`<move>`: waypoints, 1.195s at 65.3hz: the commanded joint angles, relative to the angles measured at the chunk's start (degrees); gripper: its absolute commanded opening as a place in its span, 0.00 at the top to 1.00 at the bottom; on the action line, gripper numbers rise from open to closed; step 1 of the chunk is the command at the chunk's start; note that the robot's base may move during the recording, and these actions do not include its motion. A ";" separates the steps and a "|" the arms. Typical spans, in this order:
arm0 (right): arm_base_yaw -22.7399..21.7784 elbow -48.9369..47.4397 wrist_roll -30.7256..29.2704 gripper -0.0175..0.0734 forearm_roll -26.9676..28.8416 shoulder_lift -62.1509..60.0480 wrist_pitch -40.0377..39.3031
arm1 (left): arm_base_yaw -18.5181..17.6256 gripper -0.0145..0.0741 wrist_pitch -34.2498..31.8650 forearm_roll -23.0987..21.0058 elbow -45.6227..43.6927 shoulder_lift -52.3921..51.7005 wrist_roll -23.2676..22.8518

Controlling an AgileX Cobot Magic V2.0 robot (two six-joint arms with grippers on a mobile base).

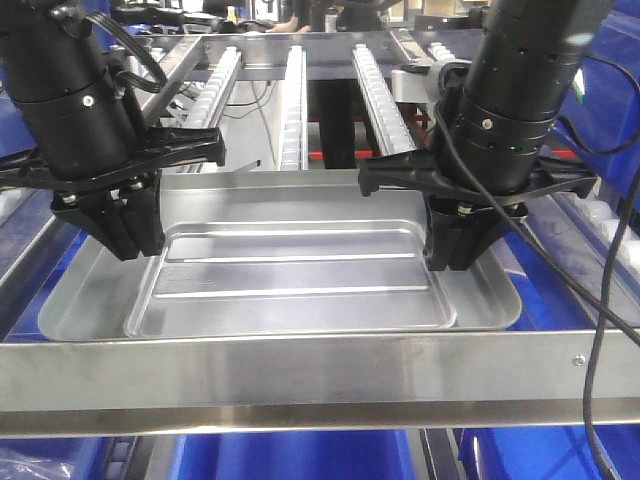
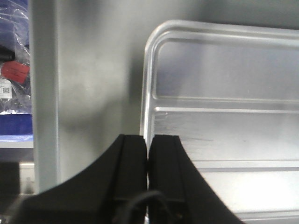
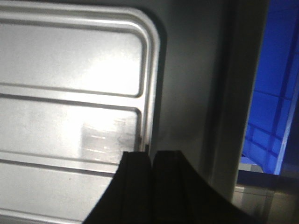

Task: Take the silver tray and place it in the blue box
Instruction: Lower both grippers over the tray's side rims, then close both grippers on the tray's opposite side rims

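Note:
The silver tray (image 1: 300,275) lies flat on the metal rack, its centre panel showing two long ridges. My left gripper (image 1: 125,245) stands at the panel's left edge. In the left wrist view its fingers (image 2: 135,154) are pressed together over the tray's (image 2: 224,130) raised left rim, shut on nothing. My right gripper (image 1: 455,255) stands at the right edge, and its fingers (image 3: 135,172) are likewise shut on nothing, just beside the tray's (image 3: 70,116) right rim. Blue box (image 1: 290,455) plastic shows below the rack's front bar and beside the rack (image 3: 273,93).
A wide metal bar (image 1: 300,370) runs across the rack's front. Roller rails (image 1: 295,100) slope up behind the tray. A black cable (image 1: 600,330) hangs at the right. A plastic bag with a red label (image 2: 14,70) lies left of the rack's side bar (image 2: 44,93).

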 commanded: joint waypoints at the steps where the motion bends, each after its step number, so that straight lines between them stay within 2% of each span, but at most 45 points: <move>1: -0.12 -1.76 -0.68 0.74 -0.17 -2.71 -2.18 | -0.48 0.84 -1.22 0.43 -1.82 -2.52 1.34; 4: -0.12 -1.76 -0.68 0.74 -0.17 -2.71 -2.18 | -0.48 0.84 -1.22 0.43 -1.82 -2.52 2.64; 19: -0.12 -1.76 -0.68 0.74 -0.17 -2.71 -1.45 | -0.48 0.84 -1.21 0.18 -1.82 -2.29 2.64; 26: -0.12 -1.76 -0.68 0.63 -0.17 -2.71 -1.05 | -0.48 0.83 0.08 -1.05 -1.82 -1.43 2.64; 30: -0.12 -1.76 -0.63 0.54 -0.10 -2.71 -0.79 | -0.48 0.75 1.12 -1.28 -1.82 -0.71 2.64; 36: -0.12 -1.76 -0.63 0.40 0.09 -2.71 -0.57 | -0.48 0.54 1.40 -1.41 -1.82 -0.54 2.64; 42: -0.12 -1.76 -0.63 0.36 0.09 -2.71 -0.51 | -0.48 0.42 1.40 -1.41 -2.23 -0.54 2.64; 72: -0.19 -1.76 -0.52 0.36 0.11 -0.98 -2.28 | -0.48 0.42 0.30 -1.41 -2.23 -0.54 2.64; 78: -0.19 -1.76 -0.52 0.36 0.16 -0.53 -2.73 | -0.48 0.46 -1.49 -1.31 -2.23 -0.54 2.64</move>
